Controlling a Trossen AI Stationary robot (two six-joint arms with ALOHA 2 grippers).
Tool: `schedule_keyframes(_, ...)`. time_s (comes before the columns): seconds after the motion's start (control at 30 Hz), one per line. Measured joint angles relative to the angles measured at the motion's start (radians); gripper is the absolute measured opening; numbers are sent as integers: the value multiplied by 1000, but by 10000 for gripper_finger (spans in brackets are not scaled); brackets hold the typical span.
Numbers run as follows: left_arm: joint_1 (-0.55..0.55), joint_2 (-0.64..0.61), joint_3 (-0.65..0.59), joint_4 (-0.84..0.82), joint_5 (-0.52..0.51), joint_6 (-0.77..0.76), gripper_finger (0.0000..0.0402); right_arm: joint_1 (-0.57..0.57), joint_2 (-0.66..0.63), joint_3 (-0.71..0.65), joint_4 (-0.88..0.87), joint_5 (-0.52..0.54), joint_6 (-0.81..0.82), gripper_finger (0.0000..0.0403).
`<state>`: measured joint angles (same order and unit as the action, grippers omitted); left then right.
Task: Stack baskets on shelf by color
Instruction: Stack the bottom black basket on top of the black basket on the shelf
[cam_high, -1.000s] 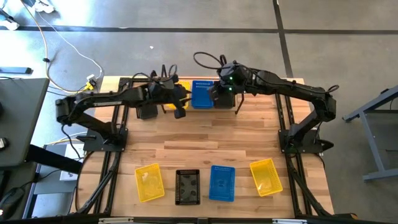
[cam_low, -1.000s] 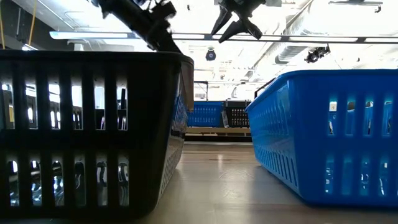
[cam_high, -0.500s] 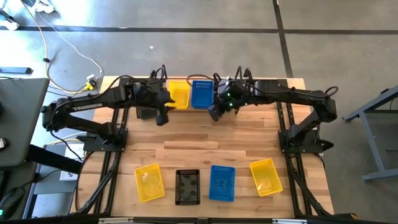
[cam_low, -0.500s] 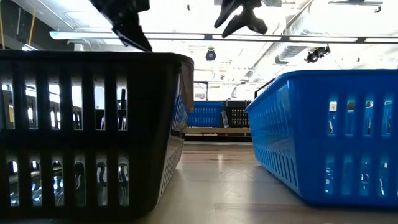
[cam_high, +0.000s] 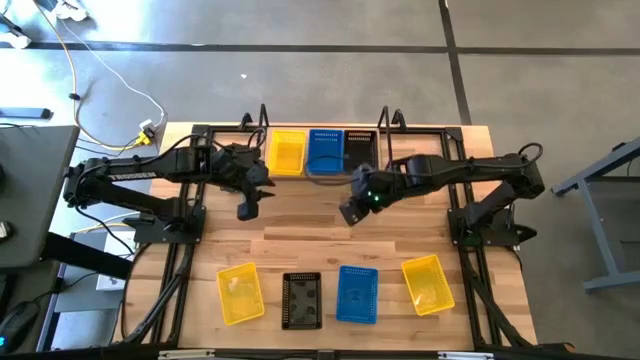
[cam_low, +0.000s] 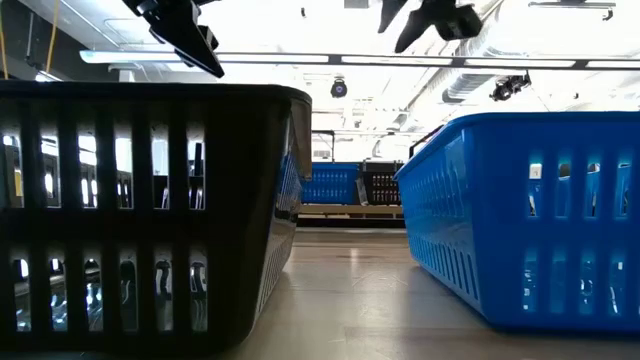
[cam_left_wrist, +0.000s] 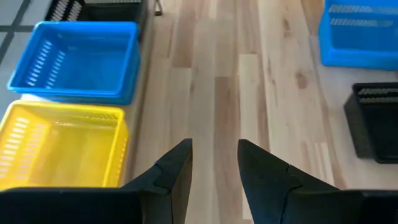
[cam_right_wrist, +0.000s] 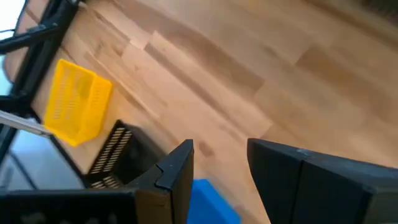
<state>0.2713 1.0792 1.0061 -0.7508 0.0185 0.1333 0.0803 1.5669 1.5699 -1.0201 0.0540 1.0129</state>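
Baskets sit in two rows. On the shelf (cam_high: 395, 134) at the far edge of the table (cam_high: 330, 235), the high view shows a yellow shelf basket (cam_high: 286, 153), a blue shelf basket (cam_high: 325, 152) and a black shelf basket (cam_high: 360, 146) side by side. Along the near edge lie a yellow basket (cam_high: 240, 294), a black basket (cam_high: 302, 299), a blue basket (cam_high: 357, 294) and a second yellow basket (cam_high: 428, 284), tilted slightly.

Both arms hang over bare wood just in front of the shelf. The left gripper (cam_high: 247, 207) and the right gripper (cam_high: 350, 211) each hold nothing; the wrist views show what the overhead one cannot — each pair of fingers parted with only planks in the left gap, and planks and a corner of a blue basket in the right.

From table height, the near black and blue baskets fill the foreground, and the shelf's blue and black baskets appear small between them — the shelf's yellow one is hidden there.
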Motion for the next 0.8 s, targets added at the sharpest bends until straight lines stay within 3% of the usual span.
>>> schedule_keyframes(0.17,-20,1,0,-32,0,-42,119,74,4,-2,53,1,163,135)
schedule_keyframes(0.33,-38,1,0,-68,0,-51,119,147,21,-2,212,54,245,135)
schedule_keyframes(0.8,-46,1,0,-74,-4,-51,119,232,141,-2,706,118,218,135)
